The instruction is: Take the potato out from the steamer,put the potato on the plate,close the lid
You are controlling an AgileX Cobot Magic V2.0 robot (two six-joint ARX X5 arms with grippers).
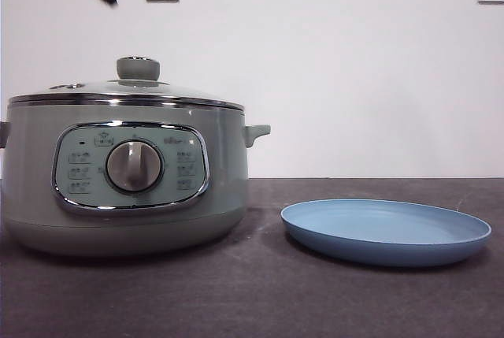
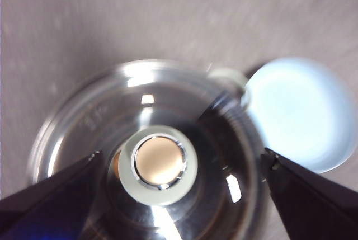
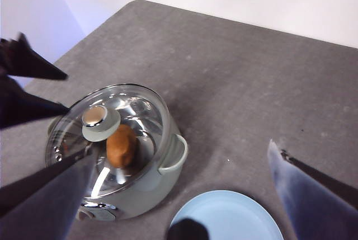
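steamer (image 1: 126,172) panel labels — too small, unreadable

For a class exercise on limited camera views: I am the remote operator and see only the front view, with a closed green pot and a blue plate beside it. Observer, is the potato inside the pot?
Observer: Yes. The right wrist view shows the potato through the glass lid, inside the pot.
Operator: Which arm owns the black tips at my top left corner?
Observer: The left one. Its gripper hangs above the lid's knob, jaws open to either side of it.
Operator: Where is the other arm?
Observer: The right gripper is high over the table, open, looking down on the pot and the plate.
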